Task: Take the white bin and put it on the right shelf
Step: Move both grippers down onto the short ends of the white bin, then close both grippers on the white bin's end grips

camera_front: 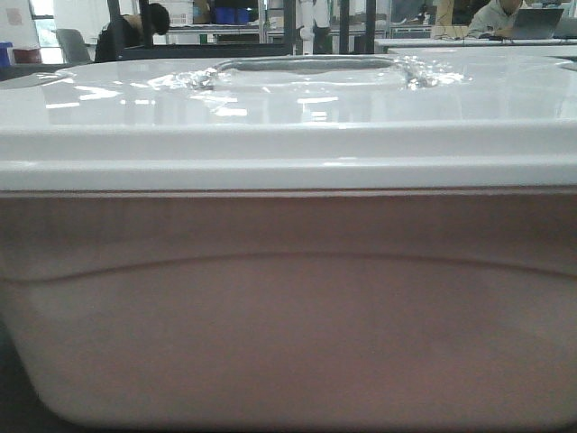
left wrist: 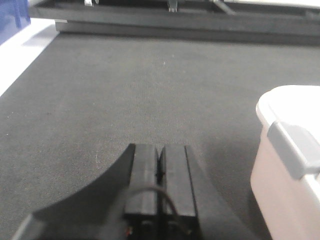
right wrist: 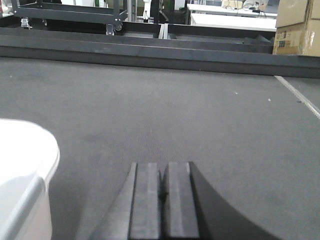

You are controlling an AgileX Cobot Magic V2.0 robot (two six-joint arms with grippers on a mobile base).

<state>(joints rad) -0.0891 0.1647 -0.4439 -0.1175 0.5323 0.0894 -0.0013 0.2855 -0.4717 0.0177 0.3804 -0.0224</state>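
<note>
The white bin (camera_front: 288, 325) fills the front view: pale pinkish translucent wall with a curved moulded line, under a glossy white lid (camera_front: 270, 117) with a recessed centre. In the left wrist view one end of the white bin (left wrist: 292, 170) shows at the right edge, with a grey lid clip (left wrist: 297, 150). My left gripper (left wrist: 160, 150) is shut, empty, left of that end. The right wrist view shows the other end of the white bin (right wrist: 22, 175) at the lower left. My right gripper (right wrist: 163, 167) is shut on nothing, to its right. The right shelf is out of view.
The bin stands on a dark grey mat (right wrist: 165, 105) with a raised black frame (right wrist: 150, 50) along its far edge. Cardboard boxes (right wrist: 297, 25) stand far right. A blue crate (left wrist: 12, 12) shows at far left. People sit at desks (camera_front: 505, 23) behind.
</note>
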